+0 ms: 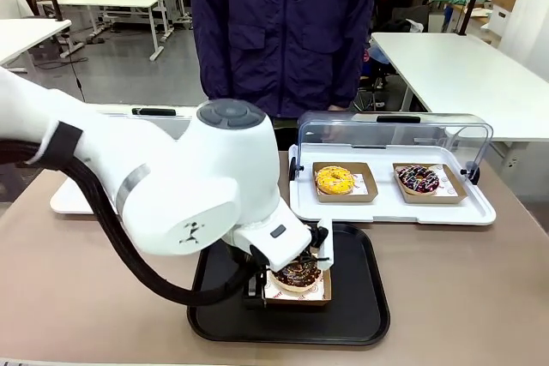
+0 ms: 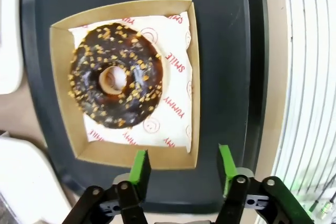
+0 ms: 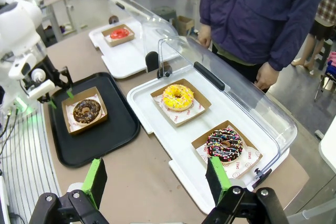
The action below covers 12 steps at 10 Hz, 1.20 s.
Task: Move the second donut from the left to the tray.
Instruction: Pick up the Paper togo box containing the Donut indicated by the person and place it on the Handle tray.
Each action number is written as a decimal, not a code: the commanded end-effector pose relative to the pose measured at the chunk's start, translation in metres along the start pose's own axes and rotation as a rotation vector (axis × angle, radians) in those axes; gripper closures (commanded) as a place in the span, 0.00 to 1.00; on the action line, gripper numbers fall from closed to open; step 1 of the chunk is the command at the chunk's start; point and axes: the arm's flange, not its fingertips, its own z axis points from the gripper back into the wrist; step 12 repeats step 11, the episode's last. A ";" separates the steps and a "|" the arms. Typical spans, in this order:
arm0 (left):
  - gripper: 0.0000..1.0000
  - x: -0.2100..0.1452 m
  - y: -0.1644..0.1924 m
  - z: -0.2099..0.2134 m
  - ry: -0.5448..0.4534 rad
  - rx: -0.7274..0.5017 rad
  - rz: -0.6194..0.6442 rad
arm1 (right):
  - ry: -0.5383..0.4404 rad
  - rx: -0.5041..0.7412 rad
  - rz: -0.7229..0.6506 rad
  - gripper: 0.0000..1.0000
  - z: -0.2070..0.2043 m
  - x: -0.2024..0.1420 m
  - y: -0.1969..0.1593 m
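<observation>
The dark chocolate-glazed ring donut with pale specks [image 2: 115, 80] lies in its shallow brown cardboard tray [image 2: 60, 35] on the flat black plastic tray [image 2: 220, 35]. From the front, the left arm's white bulk hides much of it. The left gripper [image 2: 181, 166] hangs spread and empty, just off the cardboard's edge. The right gripper [image 3: 155, 178] is also parted, empty, showing a yellow-iced donut [image 3: 177, 96] and a sprinkled donut [image 3: 224, 144] in front of the raised clear lid.
</observation>
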 end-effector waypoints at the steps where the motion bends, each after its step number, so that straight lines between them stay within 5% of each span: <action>1: 0.00 -0.005 0.007 0.032 -0.026 -0.020 -0.015 | -0.030 -0.001 0.025 0.00 0.000 0.003 -0.003; 12: 0.07 0.003 0.007 0.036 -0.014 0.007 -0.008 | -0.030 -0.001 0.025 0.00 0.000 0.003 -0.003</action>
